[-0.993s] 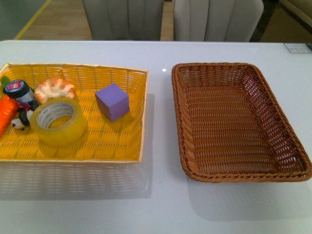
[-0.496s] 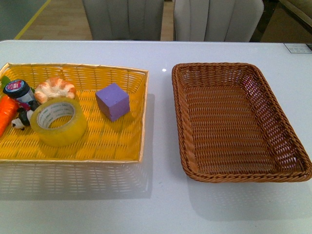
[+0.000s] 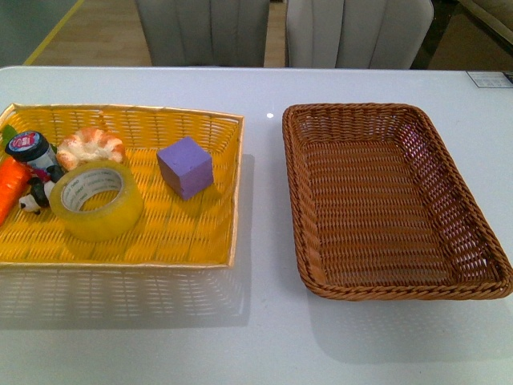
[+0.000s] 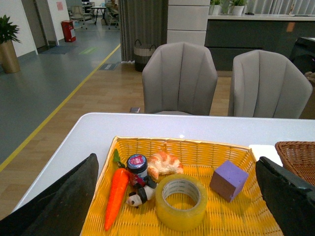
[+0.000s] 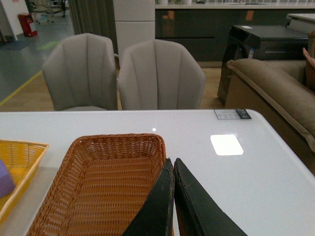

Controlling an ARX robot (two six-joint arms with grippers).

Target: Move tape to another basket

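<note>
The tape (image 3: 97,200), a wide yellowish roll with a white core, lies flat in the yellow basket (image 3: 192,249) at the left; it also shows in the left wrist view (image 4: 181,201). The dark brown wicker basket (image 3: 298,215) stands empty at the right and shows in the right wrist view (image 5: 54,199). Neither arm shows in the front view. My left gripper (image 4: 179,196) is open and empty, its fingers wide apart, held back from and above the tape. My right gripper (image 5: 173,162) is shut on nothing, held back from the brown basket.
The yellow basket also holds a purple cube (image 3: 185,167), a croissant (image 3: 90,145), a small jar (image 3: 29,149), a panda figure (image 3: 36,195) and an orange carrot (image 3: 10,188). Two grey chairs (image 4: 179,78) stand behind the white table (image 3: 264,337).
</note>
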